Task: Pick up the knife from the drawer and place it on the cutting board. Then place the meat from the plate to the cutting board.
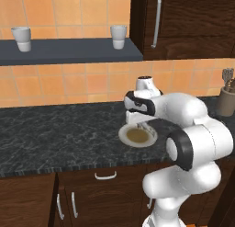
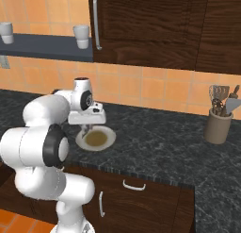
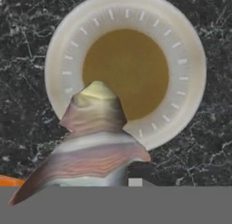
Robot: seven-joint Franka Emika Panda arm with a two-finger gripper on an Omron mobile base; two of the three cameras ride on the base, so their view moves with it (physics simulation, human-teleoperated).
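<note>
Hand view puts the plate [image 3: 190, 69] ahead of you, its cream rim and brownish-tan centre sitting on the black marbled bench [image 3: 27, 37], and the meat [image 3: 93, 141] rises in front of it at about 7 o'clock of the plate, covering the rim there. You have the gripper [image 3: 115, 182] pressed together on the meat, which looks pale and pink-brown banded this close. In the left base view your gripper [image 1: 137, 124] hangs just over the plate [image 1: 137, 138], near the bench's front edge. In the right base view you see a utensil crock [image 2: 218, 126] well apart at 3 o'clock of the plate [image 2: 96, 138], and two white cups [image 2: 81, 36] on the wall shelf [image 2: 44, 45] at about 11 o'clock.
</note>
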